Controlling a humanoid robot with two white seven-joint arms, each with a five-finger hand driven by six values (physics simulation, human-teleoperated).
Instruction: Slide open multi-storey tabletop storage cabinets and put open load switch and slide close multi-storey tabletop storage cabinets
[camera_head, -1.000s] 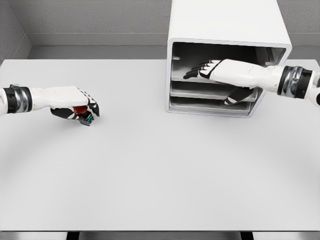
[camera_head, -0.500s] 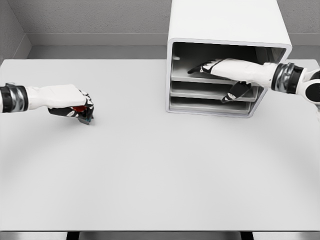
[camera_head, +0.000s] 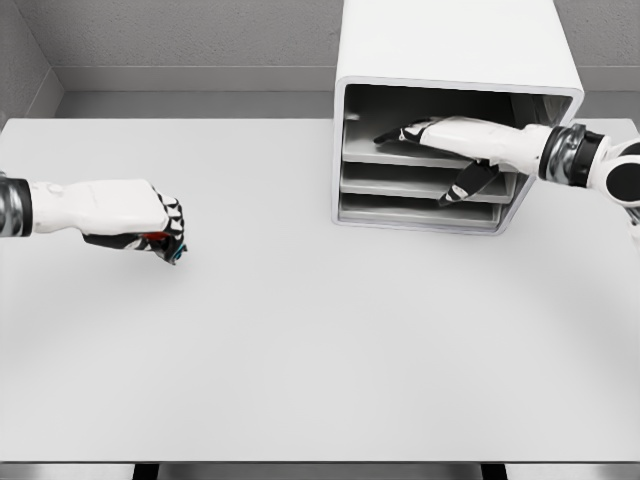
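Your left hand (camera_head: 140, 222) is curled tight around the switch (camera_head: 165, 247) (a small thing with a bit of red and blue peeking out under the fingers). It sits low over the table (camera_head: 300, 340), far out on the left side, well apart from the cabinet (camera_head: 455, 60).

Your right hand (camera_head: 440, 135) is up at the cabinet. Its fingers are stretched out long and lie on the top tray (camera_head: 385, 152), with the thumb hanging down in front of the middle tray (camera_head: 400, 182). It holds nothing.

So how far are you? I think you are near the start. The switch is picked up, which is good. But no tray looks pulled out yet; all three fronts sit about even with the cabinet's face. You need to slide one tray out, bring the switch over, drop it in, and push the tray back.

Now the room to move. The table between your two hands is bare, so the left hand has a wide, flat path to the cabinet. The cabinet stands at the back on the right side, just right of the table's middle. Mind the cabinet's left wall when you bring the switch in, and keep your right arm out of the tray's way.
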